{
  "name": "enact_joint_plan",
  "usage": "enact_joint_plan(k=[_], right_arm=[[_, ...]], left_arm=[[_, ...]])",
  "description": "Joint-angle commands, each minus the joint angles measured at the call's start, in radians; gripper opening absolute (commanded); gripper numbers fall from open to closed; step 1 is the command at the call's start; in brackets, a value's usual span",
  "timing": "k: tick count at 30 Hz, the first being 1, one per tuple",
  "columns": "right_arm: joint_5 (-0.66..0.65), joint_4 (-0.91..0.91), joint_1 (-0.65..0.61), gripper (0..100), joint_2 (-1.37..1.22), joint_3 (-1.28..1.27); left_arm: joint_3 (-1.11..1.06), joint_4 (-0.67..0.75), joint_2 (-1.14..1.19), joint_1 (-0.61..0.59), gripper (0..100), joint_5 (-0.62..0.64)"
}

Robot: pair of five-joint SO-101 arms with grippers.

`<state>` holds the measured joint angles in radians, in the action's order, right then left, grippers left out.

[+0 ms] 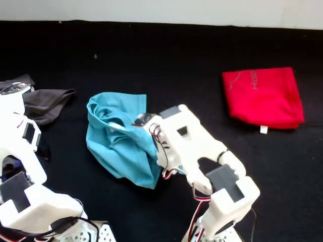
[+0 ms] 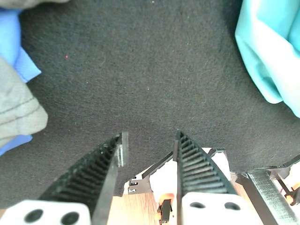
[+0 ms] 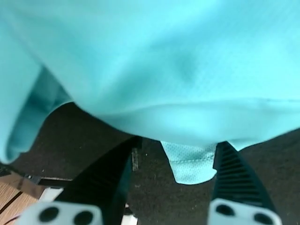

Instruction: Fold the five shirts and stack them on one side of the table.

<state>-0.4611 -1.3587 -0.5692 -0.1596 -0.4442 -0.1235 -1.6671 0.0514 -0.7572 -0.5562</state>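
Observation:
A crumpled teal shirt (image 1: 118,138) lies in the middle of the black table. My right gripper (image 3: 178,154) is open right at its edge, and a small flap of teal fabric (image 3: 190,164) hangs between the two fingers. In the high view the right arm (image 1: 181,138) leans over the near right side of that shirt. A folded red shirt (image 1: 263,97) rests at the far right. My left gripper (image 2: 150,140) is open over bare table, holding nothing, with the teal shirt (image 2: 272,51) off to one side.
A dark grey shirt (image 1: 45,103) lies bunched at the far left by the left arm (image 1: 20,151). Blue cloth (image 2: 14,47) and grey cloth (image 2: 16,108) sit close to the left gripper. The table's wooden front edge (image 2: 140,208) shows under it.

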Motion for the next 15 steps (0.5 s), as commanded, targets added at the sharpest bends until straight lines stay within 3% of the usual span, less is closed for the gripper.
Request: enact_joint_plan(k=[1,5,8,15], right_arm=[[-0.011,0.079,0.019,24.1,0.044,-0.058],[-0.011,0.128,0.051,19.7,0.042,-0.091],[-0.011,0.136,0.087,0.6,0.042,-0.088],[-0.06,0.074,0.262,0.6,0.094,0.03]], left_arm=[[0.002,-0.009,-0.004,0.005,17,0.008],[0.002,-0.009,-0.004,0.004,17,0.008],[0.002,-0.009,-0.004,0.005,17,0.008],[0.001,-0.038,-0.004,0.048,17,0.008]])
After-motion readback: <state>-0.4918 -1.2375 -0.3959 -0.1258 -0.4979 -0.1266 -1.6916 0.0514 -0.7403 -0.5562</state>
